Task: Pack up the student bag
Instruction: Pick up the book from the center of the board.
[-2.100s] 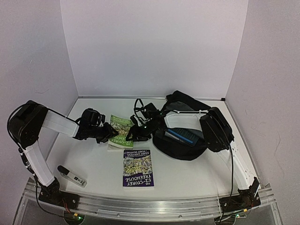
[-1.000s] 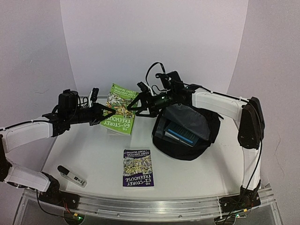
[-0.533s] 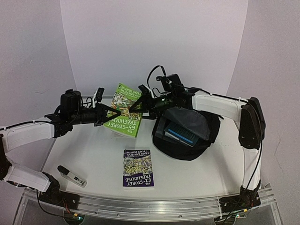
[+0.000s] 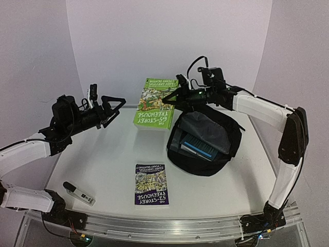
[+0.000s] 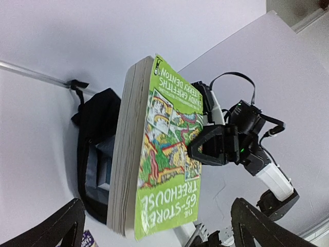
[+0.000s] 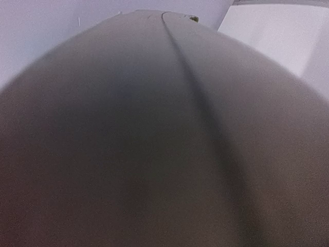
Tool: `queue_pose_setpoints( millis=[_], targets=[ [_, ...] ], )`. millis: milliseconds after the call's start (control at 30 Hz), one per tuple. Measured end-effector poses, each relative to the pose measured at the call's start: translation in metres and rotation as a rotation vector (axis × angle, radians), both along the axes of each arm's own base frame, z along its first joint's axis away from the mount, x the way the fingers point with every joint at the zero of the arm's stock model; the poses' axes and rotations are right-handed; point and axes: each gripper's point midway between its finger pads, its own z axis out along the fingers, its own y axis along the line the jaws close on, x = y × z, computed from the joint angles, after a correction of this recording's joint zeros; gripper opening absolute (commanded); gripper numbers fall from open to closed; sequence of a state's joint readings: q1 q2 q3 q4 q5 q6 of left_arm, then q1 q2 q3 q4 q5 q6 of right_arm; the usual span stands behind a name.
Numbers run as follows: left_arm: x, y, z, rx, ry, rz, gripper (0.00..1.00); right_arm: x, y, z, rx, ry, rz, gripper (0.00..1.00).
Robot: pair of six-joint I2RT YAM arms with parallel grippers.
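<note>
Both arms raised, reaching inward; left gripper jaws wide apart, right gripper clamped on green book

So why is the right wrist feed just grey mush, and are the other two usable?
Right wrist: filled by a blurred grey surface with a dark crease, too close to focus, probably the robot's own arm. Left wrist: sharp on the green 65-Storey Treehouse book that the right end effector grips. Top external: even light, crisp, soft shadows only.

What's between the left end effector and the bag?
The green book, gripped by the right end effector, hangs between the left end effector and the bag; top view.
</note>
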State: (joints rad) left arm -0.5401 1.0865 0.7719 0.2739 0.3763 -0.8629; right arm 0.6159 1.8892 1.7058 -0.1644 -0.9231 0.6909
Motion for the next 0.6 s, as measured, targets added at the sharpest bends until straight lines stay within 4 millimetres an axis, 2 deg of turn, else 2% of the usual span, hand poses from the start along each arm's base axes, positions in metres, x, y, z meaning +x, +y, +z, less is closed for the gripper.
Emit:
queue_pose_setpoints(
  millis=[67,167,233,333,467,600],
  targets=[
    [0.001,-0.003,0.003,-0.047,-0.01,-0.002,1.0,0.014,-0.013,0.01,0.024,-0.001,-0.051,0.0],
    [0.004,-0.02,-0.019,-0.074,0.032,-0.035,1.0,0.034,-0.029,0.02,0.059,-0.001,-0.133,0.0],
    [0.002,-0.037,-0.035,-0.074,0.066,-0.069,1.0,0.038,-0.033,0.024,0.083,0.007,-0.16,0.0],
    [-0.009,-0.067,-0.047,-0.083,0.069,-0.137,1.0,0.037,-0.029,0.024,0.12,0.038,-0.167,0.0],
    [-0.024,-0.092,-0.044,-0.113,0.029,-0.194,1.0,0.034,-0.024,0.019,0.165,0.087,-0.171,0.0],
    [-0.023,-0.105,-0.032,-0.164,-0.018,-0.205,0.98,0.032,-0.022,0.011,0.188,0.131,-0.173,0.0]
  ],
)
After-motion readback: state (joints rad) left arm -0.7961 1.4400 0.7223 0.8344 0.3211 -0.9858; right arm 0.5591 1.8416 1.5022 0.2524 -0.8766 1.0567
